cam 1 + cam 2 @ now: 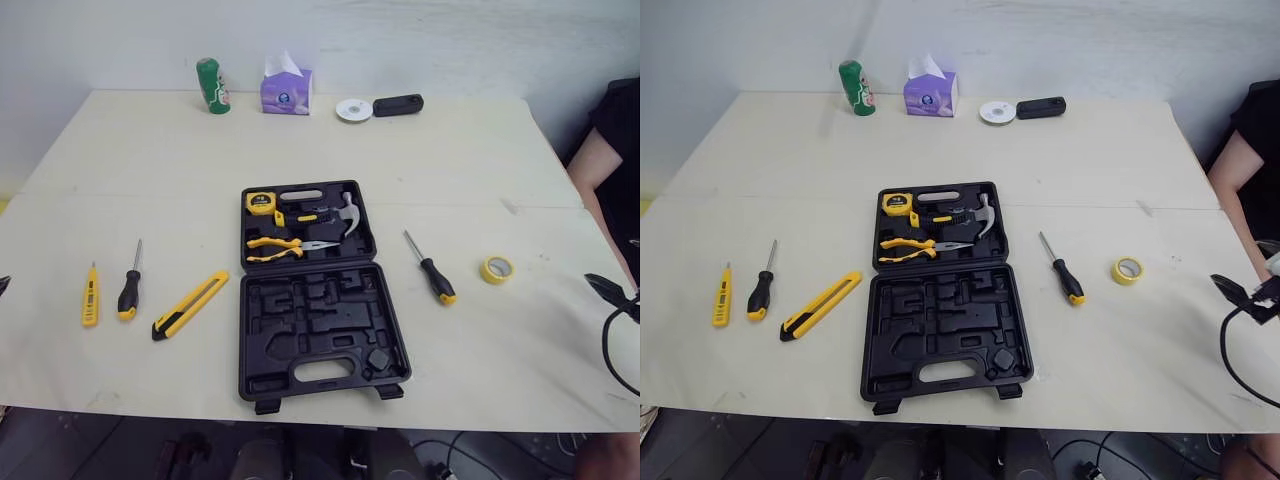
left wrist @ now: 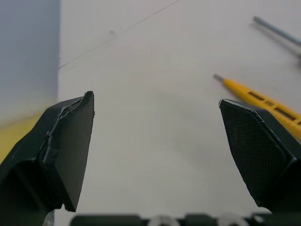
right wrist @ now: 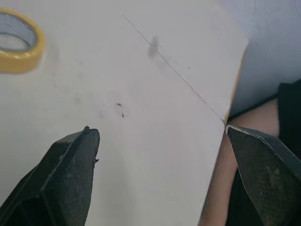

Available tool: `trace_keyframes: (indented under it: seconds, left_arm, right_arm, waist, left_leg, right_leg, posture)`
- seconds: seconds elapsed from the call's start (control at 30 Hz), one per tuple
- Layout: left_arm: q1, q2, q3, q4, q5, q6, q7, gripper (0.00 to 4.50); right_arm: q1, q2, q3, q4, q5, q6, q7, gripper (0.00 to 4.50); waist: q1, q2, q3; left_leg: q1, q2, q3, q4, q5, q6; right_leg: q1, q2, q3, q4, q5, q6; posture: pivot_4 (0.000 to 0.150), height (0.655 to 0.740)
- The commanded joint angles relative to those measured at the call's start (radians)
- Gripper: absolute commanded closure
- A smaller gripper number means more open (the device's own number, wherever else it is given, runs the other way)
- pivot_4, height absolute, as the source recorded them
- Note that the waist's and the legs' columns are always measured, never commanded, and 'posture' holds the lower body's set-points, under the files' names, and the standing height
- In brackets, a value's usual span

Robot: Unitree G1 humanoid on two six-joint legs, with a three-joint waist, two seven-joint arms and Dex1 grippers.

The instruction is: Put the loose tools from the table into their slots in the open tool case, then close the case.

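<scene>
Five loose things lie around the open tool case (image 1: 320, 330) on the desk (image 1: 150, 150). To its left are a yellow and black knife (image 1: 190, 305), a black-handled screwdriver (image 1: 129, 285) and, farthest from the case, a small yellow screwdriver (image 1: 90, 296). To its right are a second black-handled screwdriver (image 1: 432, 270) and, beyond it, a yellow tape roll (image 1: 497, 268). The far half of the case already holds a tape measure (image 1: 262, 202), pliers (image 1: 285, 247) and a hammer (image 1: 340, 215), while the moulded slots in the near half are bare. Both sets of jaws are spread and pinch nothing: the left jaws hover over the desk just beyond the small yellow screwdriver, and the right jaws hover past the tape roll, near a seated person's arm (image 1: 600, 190). No tool looks lifted yet, so the first pick is the step in hand. To do it well, bring the jaws down across a handle rather than along it and close at its middle so the tool hangs level. Then match its outline to a slot before letting go.
</scene>
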Motion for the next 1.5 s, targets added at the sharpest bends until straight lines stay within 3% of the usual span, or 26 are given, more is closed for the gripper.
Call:
trace_keyframes:
  seconds: [0.03, 0.33, 0.8, 0.9, 1.13, 1.17, 1.5]
  left_arm:
    - [-0.022, 0.000, -0.002, -0.064, -0.030, 0.030, -0.038, 0.01]
    - [-0.031, -0.093, -0.056, -0.353, -0.077, 0.204, -0.124, 0.01]
    - [0.012, -0.268, -0.193, -0.857, -0.097, 0.444, -0.064, 0.01]
    - [0.040, -0.310, -0.250, -1.015, -0.106, 0.522, -0.040, 0.89]
    - [0.031, -0.368, -0.387, -1.150, -0.056, 0.679, 0.041, 4.20]
    - [0.032, -0.362, -0.405, -1.152, -0.040, 0.693, 0.045, 4.43]
    - [-0.020, -0.415, -0.464, -1.101, 0.016, 0.721, 0.108, 4.43]
  right_arm:
    - [-0.021, 0.011, 0.006, -0.103, 0.041, 0.044, 0.020, 0.00]
    - [-0.093, 0.091, 0.121, -0.395, 0.080, 0.253, 0.074, 0.00]
    - [-0.279, 0.264, 0.318, -0.499, 0.048, 0.408, 0.114, 0.00]
    - [-0.311, 0.283, 0.357, -0.493, 0.036, 0.418, 0.134, 0.88]
    - [-0.329, 0.329, 0.480, -0.461, -0.112, 0.237, 0.130, 4.48]
    - [-0.330, 0.338, 0.488, -0.459, -0.118, 0.227, 0.127, 4.50]
    - [-0.367, 0.397, 0.545, -0.419, -0.201, 0.248, 0.081, 4.50]
  waist:
    - [0.000, 0.000, 0.000]
    - [0.004, 0.000, 0.000]
    - [0.006, 0.000, 0.000]
    - [0.006, 0.000, 0.000]
    - [0.005, 0.000, 0.000]
    - [0.005, 0.000, 0.000]
    - [0.007, 0.000, 0.000]
  left_leg:
    - [0.000, 0.000, 0.000, 0.000, 0.000, 0.000]
    - [0.000, 0.000, 0.000, 0.002, 0.000, 0.000]
    - [-0.003, 0.000, -0.001, 0.005, 0.001, 0.002]
    - [-0.004, 0.000, -0.002, 0.006, 0.001, 0.002]
    - [-0.005, 0.000, -0.002, 0.008, 0.002, 0.003]
    - [-0.005, 0.000, -0.002, 0.008, 0.002, 0.003]
    - [-0.007, 0.000, -0.003, 0.010, 0.002, 0.003]
  right_leg:
    - [0.000, 0.000, 0.000, 0.000, 0.000, 0.000]
    - [0.000, 0.000, 0.000, 0.004, 0.000, 0.000]
    - [0.000, 0.000, 0.000, 0.005, 0.000, 0.000]
    - [0.000, 0.000, -0.001, 0.005, 0.001, 0.001]
    - [0.000, 0.001, 0.000, 0.004, 0.002, 0.003]
    - [0.000, 0.001, 0.000, 0.004, 0.002, 0.003]
    - [0.000, 0.001, -0.001, 0.004, 0.002, 0.003]
  posture:
    - [0.150, 0.7400]
    - [0.150, 0.7400]
    - [0.150, 0.7400]
    - [0.150, 0.7400]
    - [0.150, 0.7400]
    - [0.150, 0.7400]
    - [0.150, 0.7400]
